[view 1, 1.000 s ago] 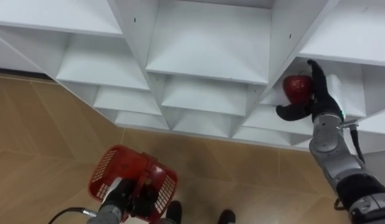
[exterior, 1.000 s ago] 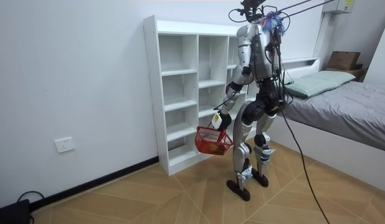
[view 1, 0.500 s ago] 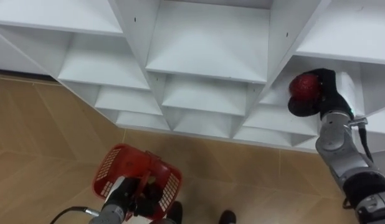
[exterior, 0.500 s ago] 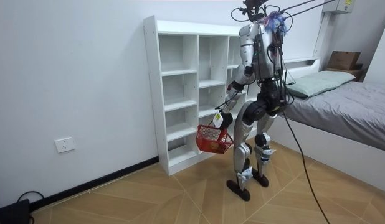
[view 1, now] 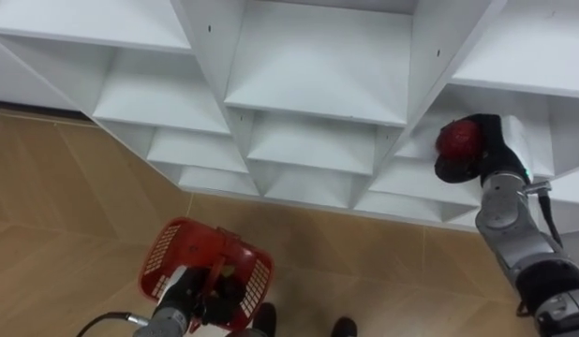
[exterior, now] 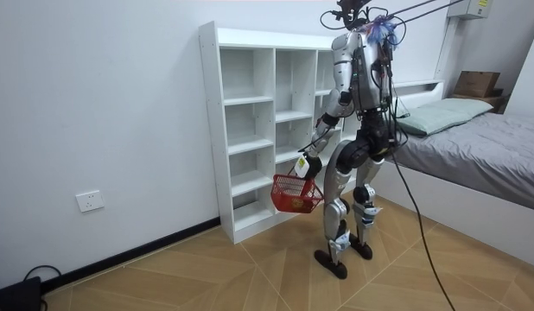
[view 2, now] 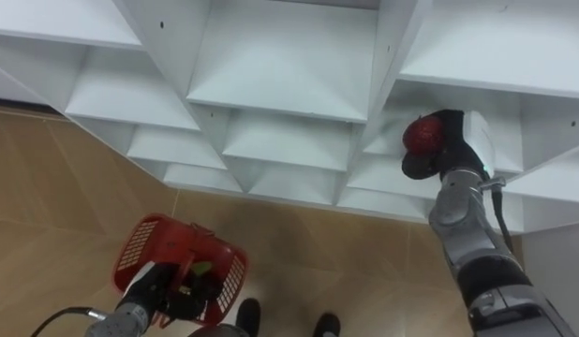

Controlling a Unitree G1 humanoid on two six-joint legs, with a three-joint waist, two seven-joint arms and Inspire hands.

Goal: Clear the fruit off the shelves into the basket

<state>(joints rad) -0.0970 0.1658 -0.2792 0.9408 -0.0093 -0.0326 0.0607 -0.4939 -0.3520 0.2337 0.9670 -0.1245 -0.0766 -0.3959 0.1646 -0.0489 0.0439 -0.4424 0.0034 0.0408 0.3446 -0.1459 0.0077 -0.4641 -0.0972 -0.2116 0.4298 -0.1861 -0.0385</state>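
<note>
Red mesh basket (view 1: 203, 271) hangs low beside the legs, left hand (view 1: 186, 298) curled round its handle, mouth upward, evidently to receive fruit. Farther off, right hand (view 1: 486, 154) is closed round a red apple (view 1: 455, 140) at the front of a shelf (view 1: 318, 56) compartment, apparently to draw it out. Apple is round: no long axis evident, stem not discernible.

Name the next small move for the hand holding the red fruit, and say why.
Probably draw the right hand back out of the white shelf: it is curled round the red fruit at a compartment's mouth, while the red basket hangs low from the left hand.
</note>
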